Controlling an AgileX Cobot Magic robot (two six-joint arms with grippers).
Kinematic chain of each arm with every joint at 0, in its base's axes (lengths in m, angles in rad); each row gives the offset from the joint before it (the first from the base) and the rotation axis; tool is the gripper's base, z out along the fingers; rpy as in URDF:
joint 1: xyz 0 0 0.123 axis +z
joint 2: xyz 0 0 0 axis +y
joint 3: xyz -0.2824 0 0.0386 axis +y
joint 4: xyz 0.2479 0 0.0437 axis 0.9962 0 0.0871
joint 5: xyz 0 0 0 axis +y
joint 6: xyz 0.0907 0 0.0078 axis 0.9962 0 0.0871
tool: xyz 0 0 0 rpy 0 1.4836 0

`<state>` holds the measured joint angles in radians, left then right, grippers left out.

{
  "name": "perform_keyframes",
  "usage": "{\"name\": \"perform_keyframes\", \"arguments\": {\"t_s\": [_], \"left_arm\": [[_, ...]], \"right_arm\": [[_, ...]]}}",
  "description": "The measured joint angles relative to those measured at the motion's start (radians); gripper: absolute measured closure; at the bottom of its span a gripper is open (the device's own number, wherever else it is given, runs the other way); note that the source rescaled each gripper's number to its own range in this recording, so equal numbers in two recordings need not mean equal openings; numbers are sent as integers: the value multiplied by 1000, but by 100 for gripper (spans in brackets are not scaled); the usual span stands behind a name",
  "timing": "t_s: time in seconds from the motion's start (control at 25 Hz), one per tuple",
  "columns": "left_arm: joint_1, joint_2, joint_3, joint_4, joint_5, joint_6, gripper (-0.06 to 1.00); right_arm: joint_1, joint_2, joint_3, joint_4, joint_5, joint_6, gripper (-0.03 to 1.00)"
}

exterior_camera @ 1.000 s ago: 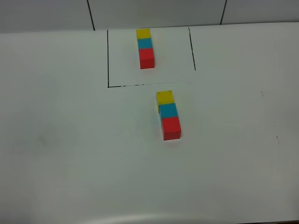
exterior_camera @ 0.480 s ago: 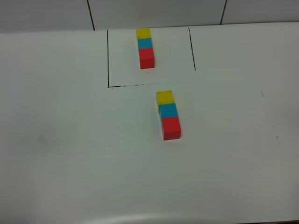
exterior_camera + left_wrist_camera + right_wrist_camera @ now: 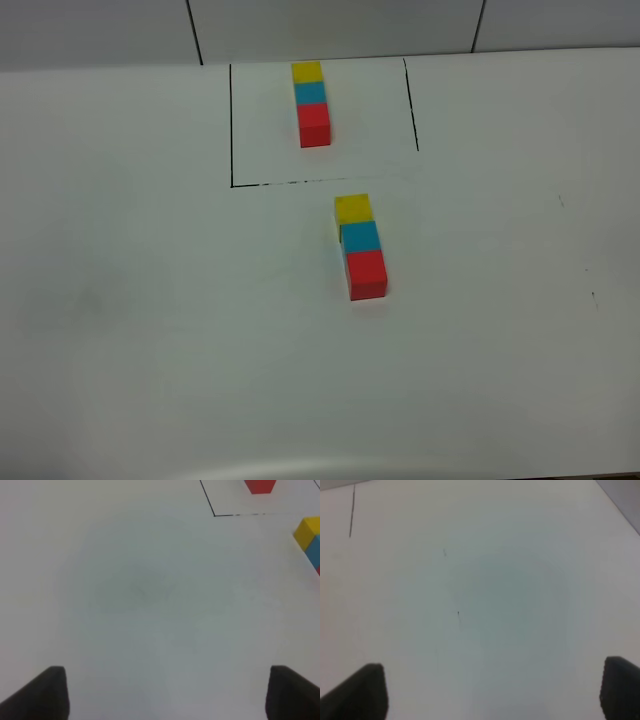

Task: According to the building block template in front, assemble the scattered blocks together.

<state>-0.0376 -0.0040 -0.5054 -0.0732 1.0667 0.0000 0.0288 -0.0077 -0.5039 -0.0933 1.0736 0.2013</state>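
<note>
The scattered blocks (image 3: 361, 246), matte yellow, cyan and red cubes, sit touching in a row mid-surface, just near of the outlined template (image 3: 311, 103). The row runs far to near, perhaps slightly crooked. Both hands' fingers (image 3: 47, 692) (image 3: 365, 690) stand apart, empty.

A broad white desk (image 3: 150, 330) is seen filling nearly the whole exterior high view, evenly lit, with only soft shading cast on it. Thin black lines (image 3: 231, 125) are drawn on its surface toward the far side. A few small dark specks (image 3: 593, 296) are marked on the right part. Beyond the far edge, a pale grey wall (image 3: 330, 28) is divided by dark vertical seams (image 3: 195, 32) into panels. At the near edge a darker strip (image 3: 300, 472) is glimpsed, possibly the desk's rim or the floor.
</note>
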Motion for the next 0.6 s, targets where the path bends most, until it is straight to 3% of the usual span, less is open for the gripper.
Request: {"name": "perform_keyframes", "arguments": {"t_s": [0.6], "left_arm": [[0,0,0,0,0,0,12]], "right_arm": [[0,0,0,6,-1,-17,24]]}}
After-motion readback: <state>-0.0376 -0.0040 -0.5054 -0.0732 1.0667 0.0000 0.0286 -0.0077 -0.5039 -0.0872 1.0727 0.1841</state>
